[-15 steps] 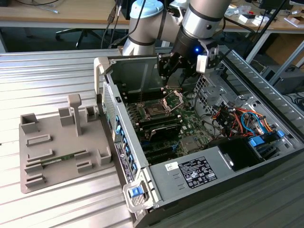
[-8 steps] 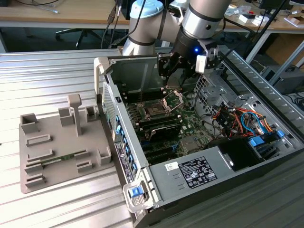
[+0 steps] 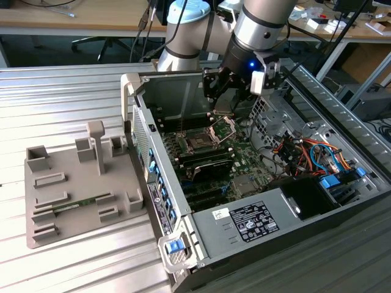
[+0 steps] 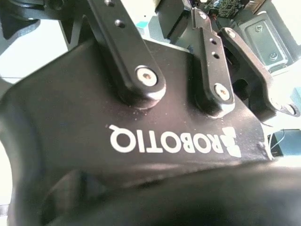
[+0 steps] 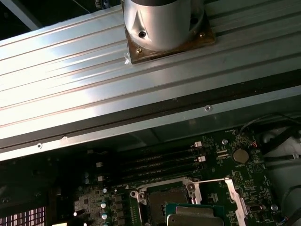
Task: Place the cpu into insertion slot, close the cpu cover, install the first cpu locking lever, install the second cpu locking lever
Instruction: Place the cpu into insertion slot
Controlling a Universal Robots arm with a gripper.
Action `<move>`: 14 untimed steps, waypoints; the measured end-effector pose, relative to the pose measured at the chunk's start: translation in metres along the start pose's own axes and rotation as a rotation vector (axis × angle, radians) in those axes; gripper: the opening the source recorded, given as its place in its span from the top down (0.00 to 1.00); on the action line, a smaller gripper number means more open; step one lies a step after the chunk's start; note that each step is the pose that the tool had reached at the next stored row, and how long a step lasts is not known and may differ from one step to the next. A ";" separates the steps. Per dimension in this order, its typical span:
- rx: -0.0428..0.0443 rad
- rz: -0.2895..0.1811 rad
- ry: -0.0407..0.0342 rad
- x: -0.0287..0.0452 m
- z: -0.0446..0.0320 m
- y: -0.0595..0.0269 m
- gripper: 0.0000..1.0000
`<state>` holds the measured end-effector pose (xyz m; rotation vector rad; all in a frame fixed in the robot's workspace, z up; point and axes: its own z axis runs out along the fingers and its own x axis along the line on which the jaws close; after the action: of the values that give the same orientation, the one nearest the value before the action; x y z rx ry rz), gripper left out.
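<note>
Hovering just above the insertion slot (image 5: 162,198), the cpu (image 5: 194,215) is being gripped flat by the partly open gripper (image 3: 221,110) to match the socket, with the cpu cover (image 5: 233,197) tilted up beside that slot, clearing access.

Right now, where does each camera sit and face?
Exterior view: off the arm, above the open grey metal computer case; silver arm, black gripper show.
First wrist view: on the arm, facing the green circuit board; arm's silver base shows.
Second wrist view: close against the gripper's body.
Exterior and first wrist share the square black insertion slot.
</note>
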<state>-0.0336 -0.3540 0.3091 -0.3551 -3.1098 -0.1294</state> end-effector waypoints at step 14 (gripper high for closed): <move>0.0010 0.044 -0.0041 0.0000 0.0013 -0.0001 0.45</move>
<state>-0.0336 -0.3540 0.3077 -0.4243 -3.1033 -0.1268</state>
